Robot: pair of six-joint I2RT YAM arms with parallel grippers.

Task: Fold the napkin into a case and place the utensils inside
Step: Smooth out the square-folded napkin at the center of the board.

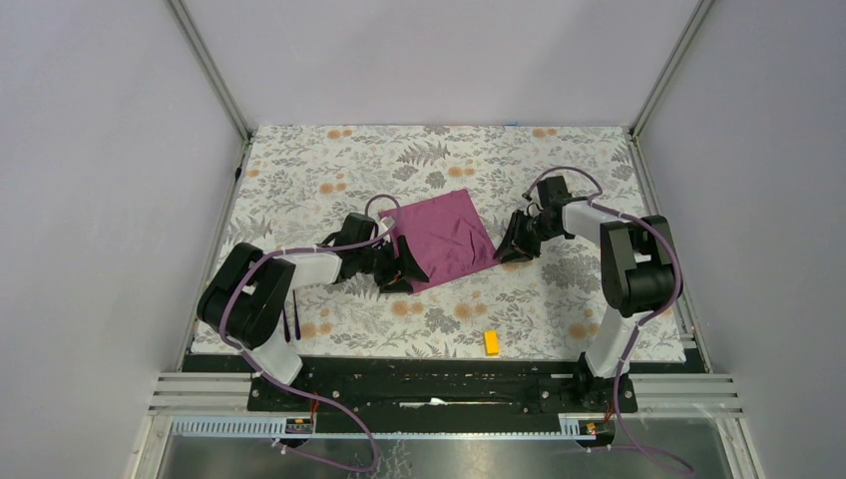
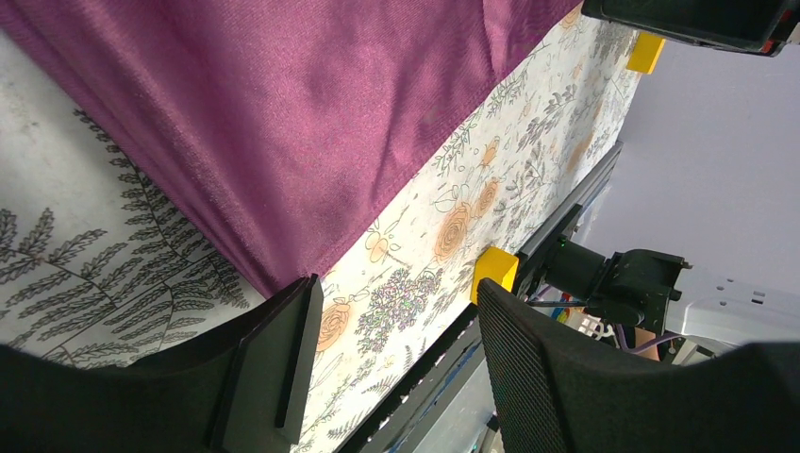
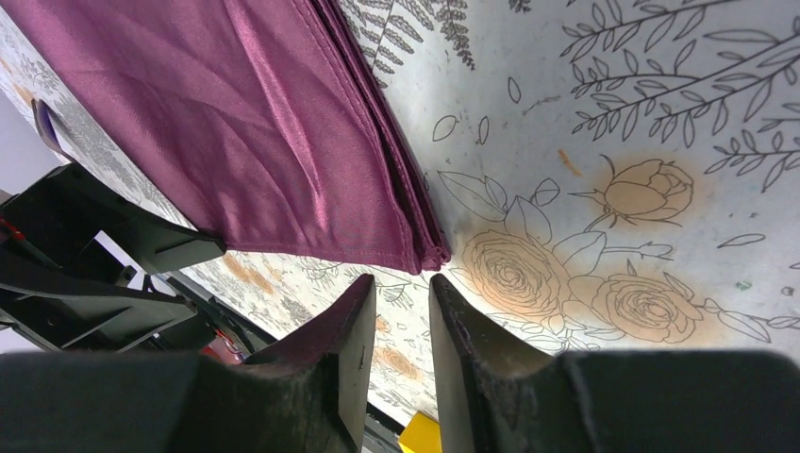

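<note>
Both beside napkin (image 1: 442,235) — left pincer (image 2: 394,293) wide, right pincer (image 3: 401,283) narrow

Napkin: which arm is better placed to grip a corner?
Probably left: the left gripper has jaws wide open at the napkin corner; the right gripper has them nearly shut, short of its corner.

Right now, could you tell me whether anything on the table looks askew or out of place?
The napkin lies turned at an angle to the table edges, with creases across its top. The utensils sit far off, beside the left arm. Nothing looks spilled or damaged.
</note>
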